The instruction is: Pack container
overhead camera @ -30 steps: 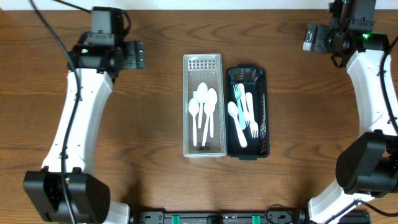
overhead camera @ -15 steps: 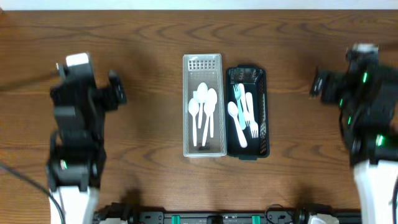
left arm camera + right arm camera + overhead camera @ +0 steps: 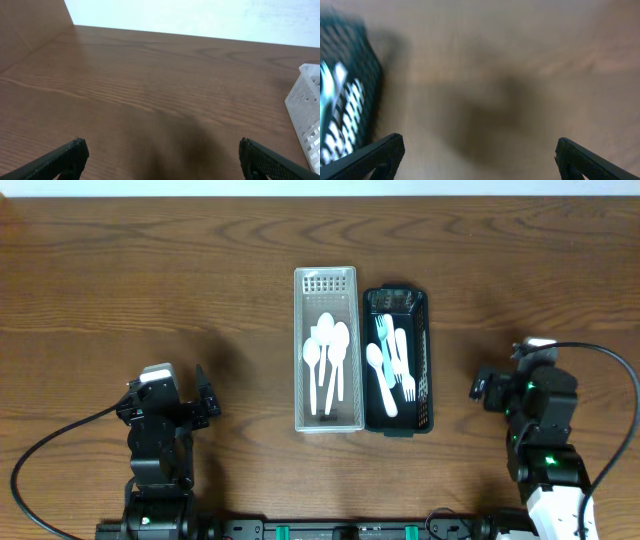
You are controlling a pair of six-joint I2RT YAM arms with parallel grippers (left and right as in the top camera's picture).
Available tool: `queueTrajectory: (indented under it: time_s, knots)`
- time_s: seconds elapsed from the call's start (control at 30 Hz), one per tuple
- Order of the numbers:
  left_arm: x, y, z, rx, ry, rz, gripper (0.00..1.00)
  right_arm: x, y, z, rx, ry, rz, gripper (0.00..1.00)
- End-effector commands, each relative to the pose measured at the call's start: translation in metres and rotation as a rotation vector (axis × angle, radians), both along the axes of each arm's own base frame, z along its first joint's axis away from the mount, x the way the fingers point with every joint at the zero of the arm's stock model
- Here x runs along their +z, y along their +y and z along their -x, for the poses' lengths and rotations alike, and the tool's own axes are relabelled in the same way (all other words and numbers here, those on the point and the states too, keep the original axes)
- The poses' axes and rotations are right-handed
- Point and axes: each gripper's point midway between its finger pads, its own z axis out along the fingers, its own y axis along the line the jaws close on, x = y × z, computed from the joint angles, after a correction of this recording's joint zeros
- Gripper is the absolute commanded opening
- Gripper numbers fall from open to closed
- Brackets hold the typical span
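My left gripper (image 3: 203, 402) at seven o'clock and my right gripper (image 3: 482, 388) at four o'clock are spread wide, empty; the clear tray (image 3: 326, 283) and black tray (image 3: 424, 330) sit side by side at centre, cutlery (image 3: 327, 352) inside; I judge packing finished; next calls only for resting.

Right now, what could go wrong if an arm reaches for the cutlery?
1. The spoons overlap in the clear tray, so lifting one may drag others out.
2. The tray sits close beside the black basket. A finger going down between them could shove either one.
3. The right wrist view is blurred, so aiming the right gripper by it looks unreliable.
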Motion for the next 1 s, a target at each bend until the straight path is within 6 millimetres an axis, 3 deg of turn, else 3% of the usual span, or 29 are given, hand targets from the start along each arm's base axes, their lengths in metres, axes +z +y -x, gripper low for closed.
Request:
queueTrajectory:
  time_s: [0.0,0.2,0.3,0.4,0.73,0.97]
  knots:
    - [0.008,0.002,0.0,0.013,-0.026,-0.002,0.98,-0.027,0.002,0.015,0.011,0.116,0.007,0.99]
    - [0.007,0.001,0.0,0.007,-0.021,-0.002,0.98,-0.07,0.004,0.051,0.012,0.359,-0.007,0.99]
    - [0.007,-0.001,0.0,0.001,-0.021,-0.002,0.98,-0.079,0.005,0.061,0.013,0.421,-0.011,0.99]
    - [0.007,-0.001,0.0,0.001,-0.02,-0.002,0.98,-0.076,0.007,0.063,0.024,0.414,-0.008,0.99]
    - [0.007,-0.001,0.0,0.001,-0.02,-0.002,0.98,0.004,0.008,0.056,0.027,0.038,0.012,0.99]
    - [0.007,-0.001,0.0,0.001,-0.02,-0.002,0.98,0.064,0.01,0.067,0.028,-0.253,0.026,0.99]
